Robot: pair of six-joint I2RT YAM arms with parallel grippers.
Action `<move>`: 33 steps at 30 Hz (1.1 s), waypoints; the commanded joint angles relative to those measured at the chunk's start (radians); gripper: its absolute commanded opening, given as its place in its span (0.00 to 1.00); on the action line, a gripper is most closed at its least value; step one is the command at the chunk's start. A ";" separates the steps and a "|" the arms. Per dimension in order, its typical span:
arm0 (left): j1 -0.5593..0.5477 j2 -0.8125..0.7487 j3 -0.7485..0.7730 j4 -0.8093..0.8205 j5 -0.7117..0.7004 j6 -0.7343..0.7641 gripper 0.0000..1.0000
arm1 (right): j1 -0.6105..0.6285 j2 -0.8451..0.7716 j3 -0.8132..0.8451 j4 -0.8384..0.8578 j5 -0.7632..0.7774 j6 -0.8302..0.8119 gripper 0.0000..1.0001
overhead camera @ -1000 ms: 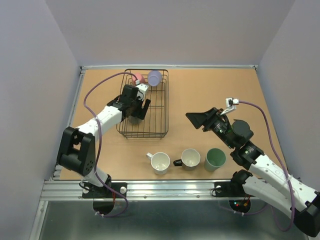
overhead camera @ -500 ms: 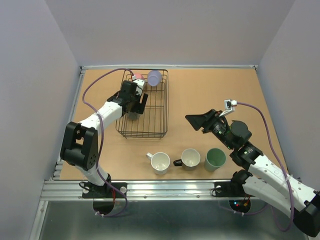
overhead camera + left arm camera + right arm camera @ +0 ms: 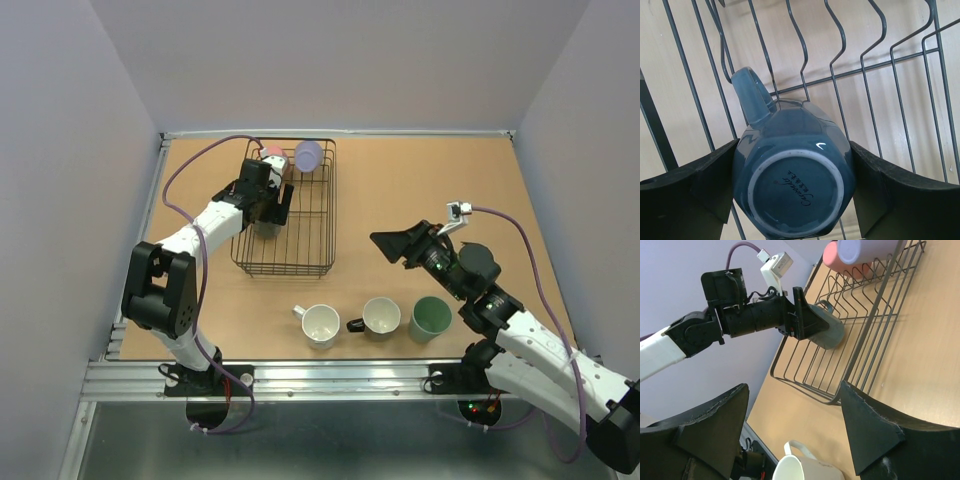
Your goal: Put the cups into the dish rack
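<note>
L claw (image 3: 794,172) clamped on blue-grey mug (image 3: 792,135), mug upside down inside dish rack (image 3: 312,240), left side. Pink mug (image 3: 275,155) + lavender mug (image 3: 309,155) at rack's far end. R claw (image 3: 792,427) apart, empty, above counter (image 3: 420,180). White mug (image 3: 320,324), black-handled mug (image 3: 381,315), green mug (image 3: 431,316) in row on counter, near edge.

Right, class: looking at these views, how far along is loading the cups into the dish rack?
Done: the pink cup and lavender cup sit at the far end of the dish rack. In hand: the left gripper holds a blue-grey cup upside down inside the rack. Left: the white cup, black-handled cup and mint green cup stand on the table; the right gripper is open and empty.
</note>
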 commanded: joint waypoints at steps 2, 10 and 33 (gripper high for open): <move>0.013 -0.081 0.040 0.071 -0.032 -0.007 0.75 | 0.003 -0.012 -0.036 0.046 -0.010 0.008 0.79; 0.013 -0.126 0.017 0.080 -0.130 -0.018 0.87 | 0.003 0.001 -0.041 0.047 -0.017 0.028 0.79; 0.015 -0.215 -0.006 0.104 -0.236 -0.043 0.99 | 0.003 -0.022 -0.065 0.038 -0.041 0.044 0.79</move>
